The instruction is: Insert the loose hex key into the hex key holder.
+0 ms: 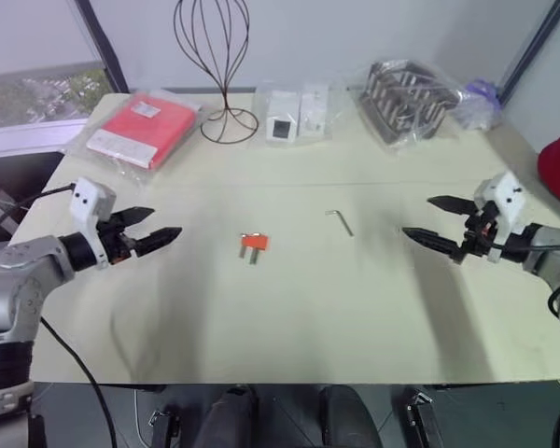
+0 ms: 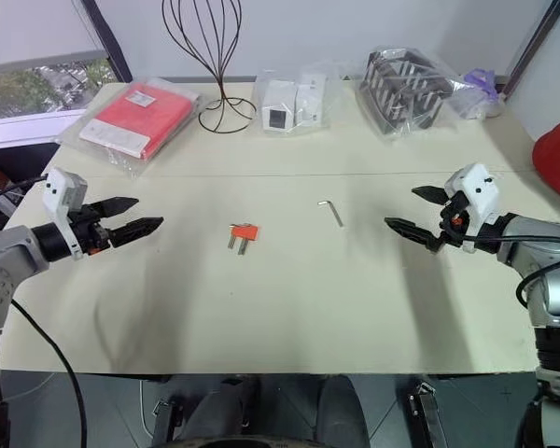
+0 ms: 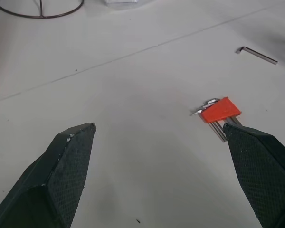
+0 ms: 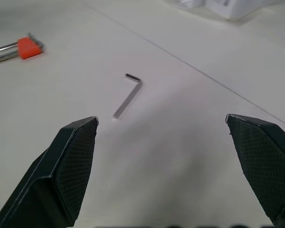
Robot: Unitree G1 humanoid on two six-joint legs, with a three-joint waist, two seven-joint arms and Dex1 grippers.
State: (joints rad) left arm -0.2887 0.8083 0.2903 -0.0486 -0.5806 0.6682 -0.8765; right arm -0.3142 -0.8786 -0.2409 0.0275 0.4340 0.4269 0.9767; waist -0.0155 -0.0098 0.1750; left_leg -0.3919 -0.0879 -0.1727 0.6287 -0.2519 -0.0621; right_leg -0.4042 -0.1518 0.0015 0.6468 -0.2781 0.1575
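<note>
Loose hex key (image 1: 339,222) lies flat on the pale table (image 1: 289,308), a little to the right of the table's middle, with its short bent end toward the far side and its long leg pointing toward the near edge. It touches nothing else. The hex key holder (image 1: 254,243) — a small orange block with short grey keys sticking out toward the near edge — rests on the table to the left of the loose key, clearly apart from it.

The right gripper (image 1: 433,220) hangs above the table on the right side, and its two black fingers are spread wide with nothing between them. It points toward the middle of the table; the loose key is near it but outside the jaws, a short way beyond the fingertips. In the right wrist view the key lies ahead of the gap between the two fingers, nearer to one of them, and the holder is farther off.

The left gripper (image 1: 156,226) hangs above the left side of the table, also with its fingers wide apart and empty. The holder is ahead of it, well apart from the tips — in the left wrist view the block sits just beyond one fingertip.

Along the far edge stand a red packet in clear plastic (image 1: 140,129), a wire stand (image 1: 215,65), a white boxed item (image 1: 294,114) and a bagged metal rack (image 1: 406,101).
</note>
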